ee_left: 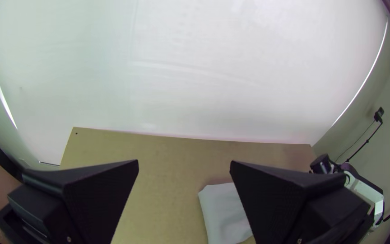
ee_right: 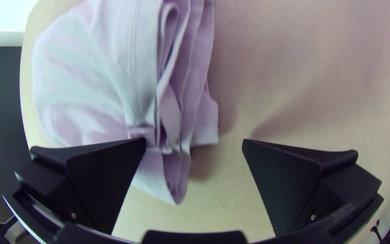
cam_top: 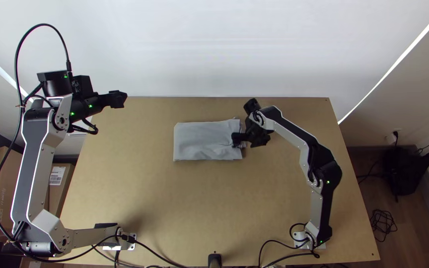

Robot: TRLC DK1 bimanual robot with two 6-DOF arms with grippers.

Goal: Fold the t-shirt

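The grey t-shirt [cam_top: 204,141] lies on the tabletop [cam_top: 184,208] folded into a compact rectangle, about midway between the left and right edges and nearer the far edge than the near one. Its long sides run roughly along the far edge. The end toward the tabletop's right edge is less neat: several layers of cloth show there in loose, wavy folds, with a small pinched-looking pucker beside a stitched band. The right gripper [cam_top: 247,142] is at this end, its two fingers spread wide apart; in the right wrist view one finger overlaps the cloth next to the pucker, while the other is over bare tabletop beyond the layered edge. Whether the nearer finger touches the cloth cannot be told. The left gripper [cam_top: 119,99] is near the tabletop's far left corner, well apart from the t-shirt, with its fingers wide apart and nothing between them. Black cables [cam_top: 162,255] run along the near edge, close to the bases of the arms. Beyond the far edge is a white backdrop [cam_top: 199,44]. Past the left edge is a cardboard box [cam_top: 59,188] with a label, and past the right edge a tangled cable [cam_top: 383,223] lies on the wooden floor [cam_top: 368,198].
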